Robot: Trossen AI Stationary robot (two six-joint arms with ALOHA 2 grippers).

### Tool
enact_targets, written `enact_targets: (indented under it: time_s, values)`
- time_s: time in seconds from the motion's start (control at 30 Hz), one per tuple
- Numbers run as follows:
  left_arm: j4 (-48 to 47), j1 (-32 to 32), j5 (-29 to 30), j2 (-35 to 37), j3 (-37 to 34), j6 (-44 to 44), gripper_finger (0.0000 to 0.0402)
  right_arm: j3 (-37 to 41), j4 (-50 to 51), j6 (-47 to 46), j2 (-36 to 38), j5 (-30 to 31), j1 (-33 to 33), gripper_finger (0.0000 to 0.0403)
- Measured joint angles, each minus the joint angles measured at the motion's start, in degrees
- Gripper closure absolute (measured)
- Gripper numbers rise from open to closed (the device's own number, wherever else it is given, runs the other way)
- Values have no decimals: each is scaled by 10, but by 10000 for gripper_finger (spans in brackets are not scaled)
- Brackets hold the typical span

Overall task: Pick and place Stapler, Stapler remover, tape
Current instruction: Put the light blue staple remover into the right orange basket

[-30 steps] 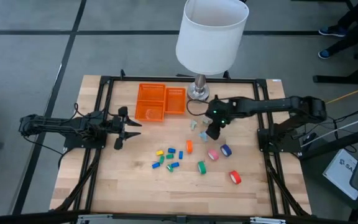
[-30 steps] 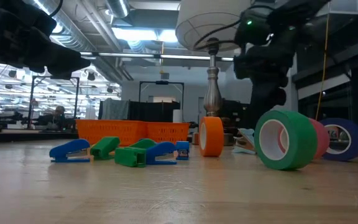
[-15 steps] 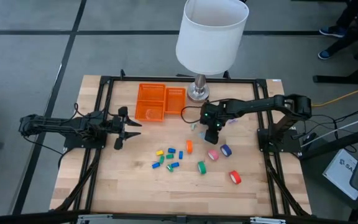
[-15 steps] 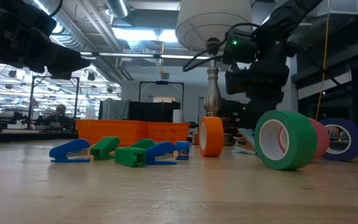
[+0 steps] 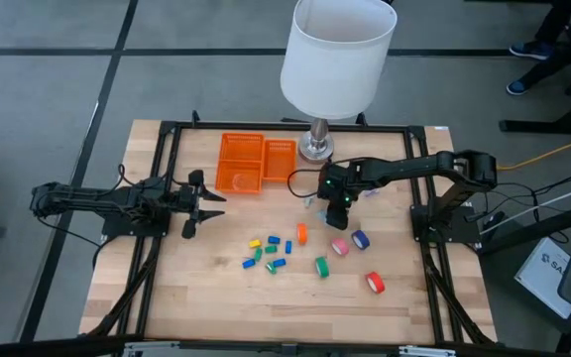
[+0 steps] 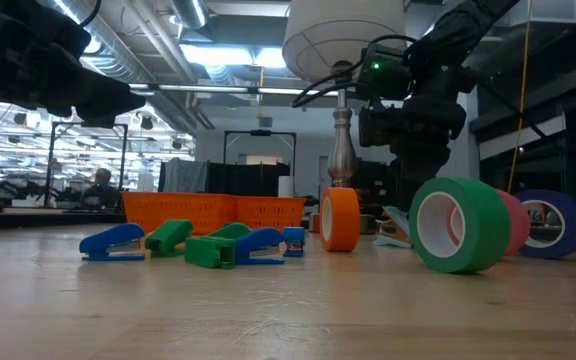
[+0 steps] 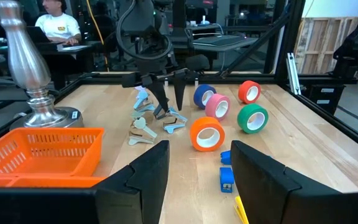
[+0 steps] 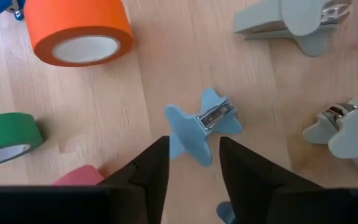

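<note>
My right gripper [image 8: 191, 146] points steeply down over a light-blue staple remover [image 8: 201, 127] lying flat on the table. It is open, with one finger on each side of the remover's near wing. Two paler removers [image 8: 291, 22] [image 8: 347, 127] lie beside it. Orange [image 5: 302, 234], pink [image 5: 339, 246], blue [image 5: 361, 239], green [image 5: 321, 266] and red [image 5: 375, 283] tape rolls lie nearer the front. Small staplers [image 5: 266, 253] cluster at mid-table. My left gripper [image 5: 211, 205] waits open and level at the left. My right gripper's fingers [image 8: 157, 165] come from above and stand on either side of the remover's near wing [image 8: 188, 149]. I cannot tell whether they touch it. The remover lies flat on the wood.
An orange two-part basket [image 5: 256, 162] stands at the far middle, with a lamp base [image 5: 315, 149] beside it and the white shade [image 5: 337, 55] overhead. A black frame [image 5: 167, 129] borders the table. Bare wood lies along the near edge.
My right gripper has sunk toward the table and shifted a little toward the left edge, rolling its wrist, until it stood over the light-blue staple remover. It has kept still for the last half second. No object has moved.
</note>
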State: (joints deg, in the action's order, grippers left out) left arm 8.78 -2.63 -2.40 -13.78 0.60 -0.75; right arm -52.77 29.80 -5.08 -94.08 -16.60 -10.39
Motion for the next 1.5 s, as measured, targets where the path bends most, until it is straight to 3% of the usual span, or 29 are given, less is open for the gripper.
enact_targets:
  time_s: [0.33,0.5,0.7,1.23,1.5]
  values:
    - [0,0,0,0,0,0,233,0,1,3,0,-5,0,363]
    - [0,0,0,0,0,0,233,-1,-1,19,2,-40,-1,395]
    - [0,0,0,0,0,0,233,0,-2,56,0,-78,-2,398]
    - [0,0,0,0,0,0,233,-61,-28,135,1,-83,-2,400]
    - [0,0,0,0,0,0,233,-76,-126,145,1,-70,-2,400]
